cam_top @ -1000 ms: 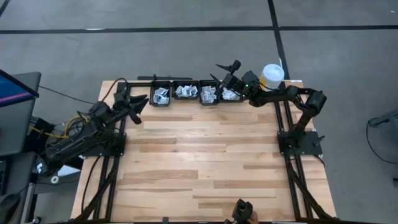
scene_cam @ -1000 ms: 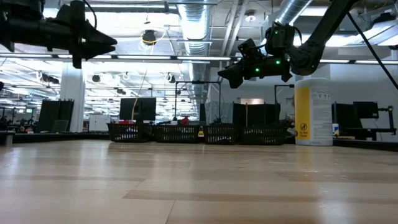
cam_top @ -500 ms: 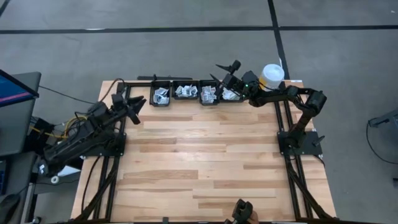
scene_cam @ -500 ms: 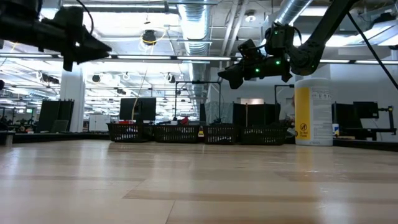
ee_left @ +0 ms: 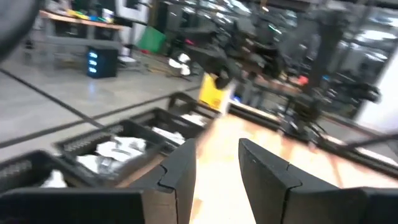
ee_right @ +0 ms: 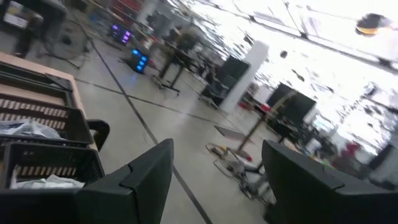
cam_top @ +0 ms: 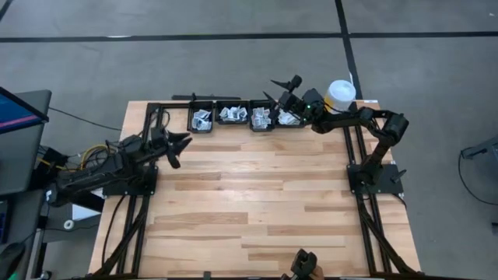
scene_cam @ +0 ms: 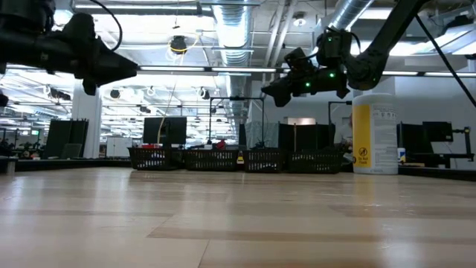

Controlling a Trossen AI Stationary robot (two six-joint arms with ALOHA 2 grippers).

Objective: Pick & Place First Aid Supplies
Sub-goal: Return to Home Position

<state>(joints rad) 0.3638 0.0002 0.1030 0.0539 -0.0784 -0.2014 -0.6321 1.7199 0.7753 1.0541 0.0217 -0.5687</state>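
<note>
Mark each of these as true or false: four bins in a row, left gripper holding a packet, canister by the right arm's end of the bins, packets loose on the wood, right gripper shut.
1. Four black bins stand in a row along the table's far edge. True.
2. The left gripper holds a packet. False: it is open and empty, above bare wood near the leftmost bin.
3. The canister stands past the bin nearest the right arm. True.
4. Packets lie loose on the tabletop. False: every packet in view lies inside a bin.
5. The right gripper is shut. False: its fingers are spread wide with nothing between them, up by the rightmost bin.
</note>
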